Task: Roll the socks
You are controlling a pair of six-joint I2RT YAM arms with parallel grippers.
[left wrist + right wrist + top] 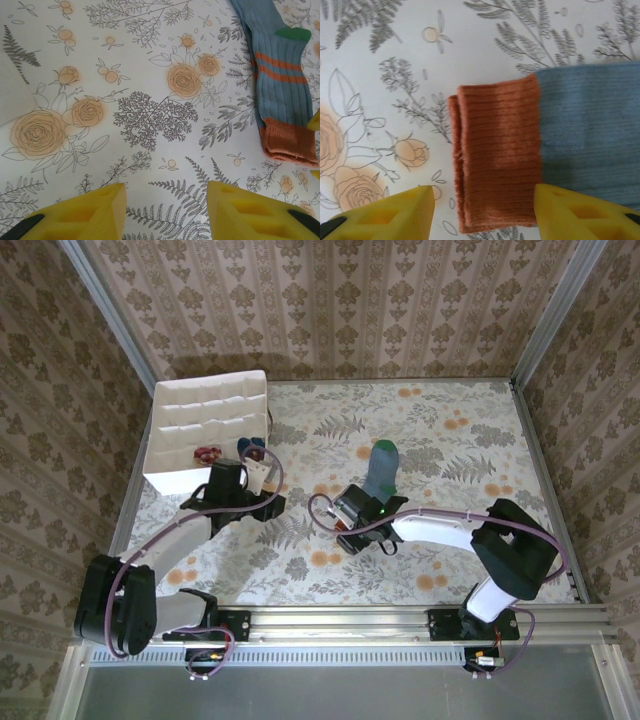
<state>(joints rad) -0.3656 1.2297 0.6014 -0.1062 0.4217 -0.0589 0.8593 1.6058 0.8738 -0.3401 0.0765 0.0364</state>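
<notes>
Table: floral cloth (450, 440), orange roses and grey ferns. Damask wallpaper (340, 310) on three sides; metal rail (400, 620) at near edge. White partitioned box (200, 410), far left. Grey-blue sock (381, 468) flat at centre, its orange cuff (497, 150) between the spread fingers of the right gripper (484, 192). Left gripper (166, 192) part open, empty, over bare cloth.

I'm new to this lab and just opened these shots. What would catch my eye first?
The flat grey-blue ribbed sock with green toe and orange cuff stands out mid-table on the floral tablecloth. The right end effector hangs open over that cuff. At far left, a white partitioned box has small colourful bundles in its near row.
</notes>
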